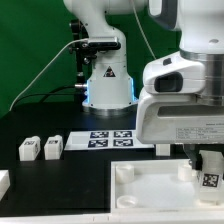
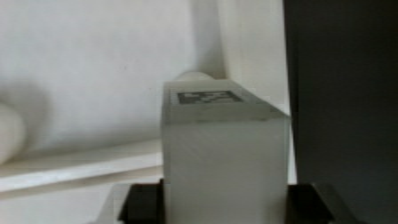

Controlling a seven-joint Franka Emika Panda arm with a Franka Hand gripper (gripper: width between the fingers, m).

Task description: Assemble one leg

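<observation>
My gripper (image 1: 209, 170) is shut on a white leg (image 1: 210, 180) whose tag faces the camera. It holds the leg upright over the corner of the large white tabletop (image 1: 150, 190) at the exterior view's right. In the wrist view the leg (image 2: 226, 140) fills the middle between the two black fingers (image 2: 143, 200), tag (image 2: 208, 97) near its far end, with the tabletop (image 2: 89, 90) behind it. I cannot tell whether the leg's far end touches the tabletop. Two more legs (image 1: 28, 149) (image 1: 52, 146) lie on the black table at the exterior view's left.
The marker board (image 1: 110, 137) lies behind the tabletop, in front of the robot base (image 1: 105, 80). Another white part (image 1: 3, 183) shows at the left edge. The black table (image 2: 347, 100) shows past the tabletop's edge in the wrist view.
</observation>
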